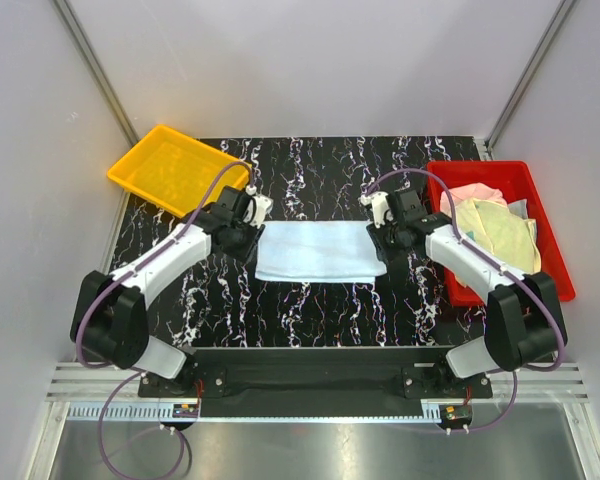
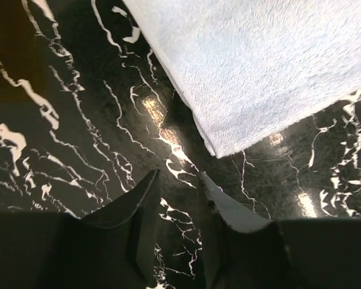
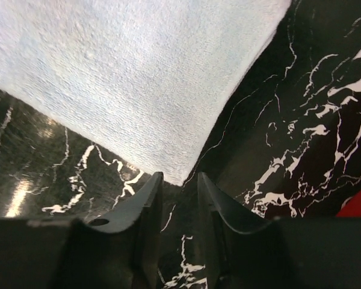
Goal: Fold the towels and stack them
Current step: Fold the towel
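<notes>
The light blue towel (image 1: 318, 250) lies flat as a neat rectangle at the middle of the black marbled table (image 1: 310, 185), its long sides running from 9 to 3 o'clock. From above, each wrist hangs over one short end of it and hides the fingertips, so only the wrist cameras show the pincers. The left gripper (image 2: 177, 177) has its two fingers apart with bare table between them, and the towel's near corner sits a little way off at 1 o'clock, clear of the tips. The right gripper (image 3: 178, 176) also has its fingers parted, gripping nothing. The towel's corner comes down to 12 o'clock just ahead of them, and whether it touches the tips cannot be told. Only the overhead view shows the surroundings in full. At 3 o'clock from the towel stands the red tray (image 1: 475, 172), holding a crumpled pale yellow towel (image 1: 500, 232) and a pink towel (image 1: 470, 192), with the right arm crossing its near left part. At 10 o'clock sits the yellow tray (image 1: 175, 168).
</notes>
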`<state>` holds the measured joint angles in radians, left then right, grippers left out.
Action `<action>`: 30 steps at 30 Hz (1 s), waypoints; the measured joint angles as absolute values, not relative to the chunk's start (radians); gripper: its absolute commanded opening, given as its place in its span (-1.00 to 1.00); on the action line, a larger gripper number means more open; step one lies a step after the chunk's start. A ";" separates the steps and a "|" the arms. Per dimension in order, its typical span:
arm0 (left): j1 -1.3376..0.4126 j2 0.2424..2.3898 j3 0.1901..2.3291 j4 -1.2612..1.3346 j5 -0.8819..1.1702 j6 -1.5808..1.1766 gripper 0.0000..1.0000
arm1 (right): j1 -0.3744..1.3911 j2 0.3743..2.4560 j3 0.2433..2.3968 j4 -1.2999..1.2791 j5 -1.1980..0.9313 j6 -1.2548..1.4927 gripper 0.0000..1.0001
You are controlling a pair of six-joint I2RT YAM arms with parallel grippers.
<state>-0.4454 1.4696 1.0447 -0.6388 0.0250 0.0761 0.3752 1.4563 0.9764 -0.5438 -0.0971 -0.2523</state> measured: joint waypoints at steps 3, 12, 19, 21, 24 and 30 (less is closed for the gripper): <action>-0.445 1.438 1.082 -0.673 0.022 0.049 -0.30 | 0.375 1.458 1.038 -0.583 -0.096 -0.188 -0.24; -0.447 1.449 1.115 -0.625 0.073 -0.172 -0.03 | 0.375 1.618 1.216 -0.691 -0.061 0.066 -0.03; -0.447 1.538 1.005 -0.570 0.104 -0.345 0.11 | 0.349 1.703 1.202 -0.731 -0.075 0.235 0.21; -0.447 1.560 0.972 -0.550 0.113 -0.373 0.14 | 0.322 1.705 1.190 -0.727 -0.091 0.260 0.27; -0.447 1.574 0.941 -0.540 0.127 -0.406 0.14 | 0.282 1.705 1.155 -0.710 -0.116 0.286 0.33; -0.447 1.591 0.939 -0.490 0.137 -0.442 0.10 | 0.248 1.704 1.068 -0.675 -0.174 0.322 0.30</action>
